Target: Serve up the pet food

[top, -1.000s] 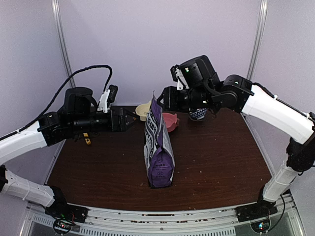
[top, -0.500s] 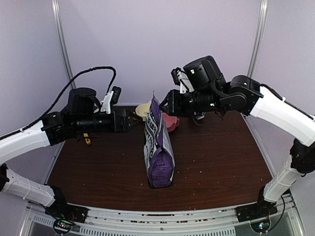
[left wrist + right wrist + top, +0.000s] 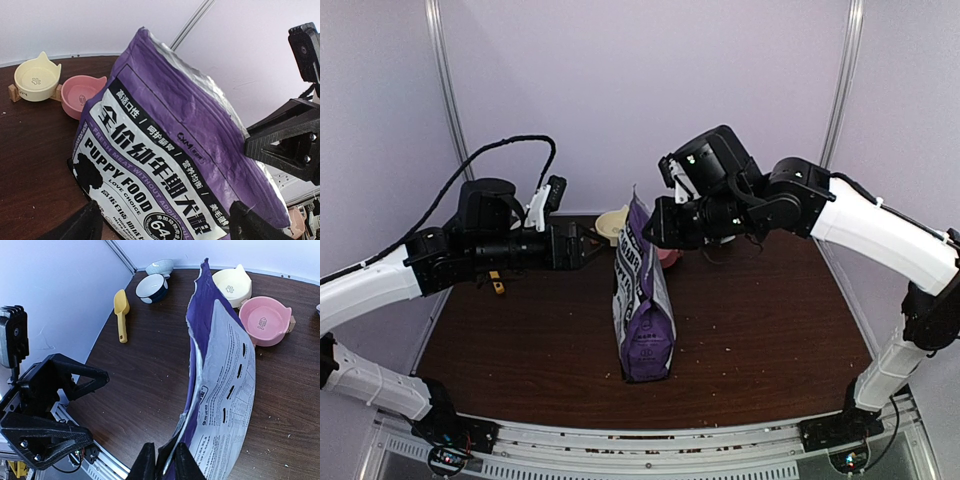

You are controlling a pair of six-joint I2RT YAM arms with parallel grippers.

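Pet food bag [image 3: 642, 300]: a large purple flexible pouch. "PUPPY FOOD" is printed on the face turned to the left arm, and a white label covers the face turned to the right arm. We see it standing upright near the middle of the table, between the two grippers.
Bag top: silvery lining shows along the upper edge in the left wrist view.
Contents: hidden from us by the bag's walls.
Right gripper [image 3: 166, 464]: we see its two black fingers drawn close together, with the bag's upper edge between them, partway along it, but not yet pinched. The thin film does not fill the narrow gap.
Left gripper [image 3: 586, 243]: its jaws are spread wide and hold nothing. It is level with the bag's upper half, on the printed side and a little apart from it.
Cream bowl [image 3: 231, 287]: a ceramic dish with cat ears and a paw print inside, at the far side of the table behind the bag.
Pink bowl [image 3: 264, 320]: a matching cat-eared dish just beside the cream bowl.
Navy bowl [image 3: 151, 288]: a round dish, dark outside and white inside, near the table's far left corner.
Patterned bowl [image 3: 161, 266]: a pale round dish just behind the navy bowl.
Yellow plastic scoop [image 3: 120, 310]: it lies flat just beside the navy bowl, near the side wall.
Table [image 3: 140, 370]: a dark brown wood surface that bears all of these.
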